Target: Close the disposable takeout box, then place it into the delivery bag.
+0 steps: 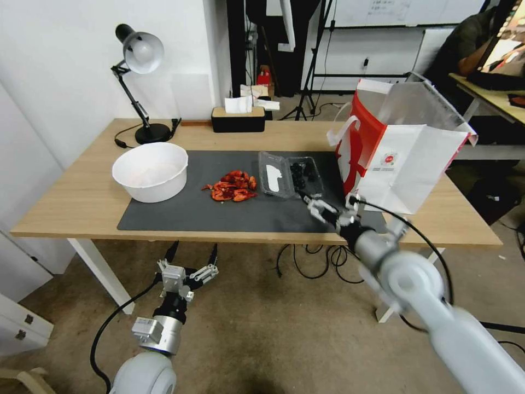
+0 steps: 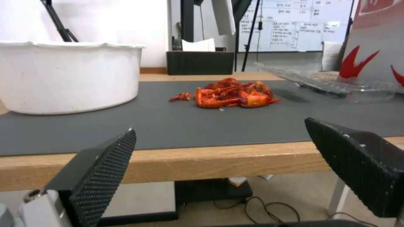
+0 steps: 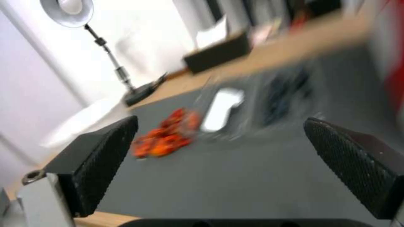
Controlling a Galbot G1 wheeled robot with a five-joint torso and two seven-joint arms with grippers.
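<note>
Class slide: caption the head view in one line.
Right gripper, fingers open, nears the open takeout box beside the delivery bag.

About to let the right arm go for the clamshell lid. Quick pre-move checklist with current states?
1. Takeout box lid open, left edge raised off the mat: ok, still needs closing.
2. Right tool open, over the mat's front part just short of the box: ok.
3. Nothing held between the right tool's fingers: ok.
4. Left tool open, parked below the table's front edge, out of the way: ok.
5. Delivery bag upright, mouth open, just right of the box: ok.
6. Red food pile close to the lid's left side; clearance for the lid swing: cannot tell.
</note>
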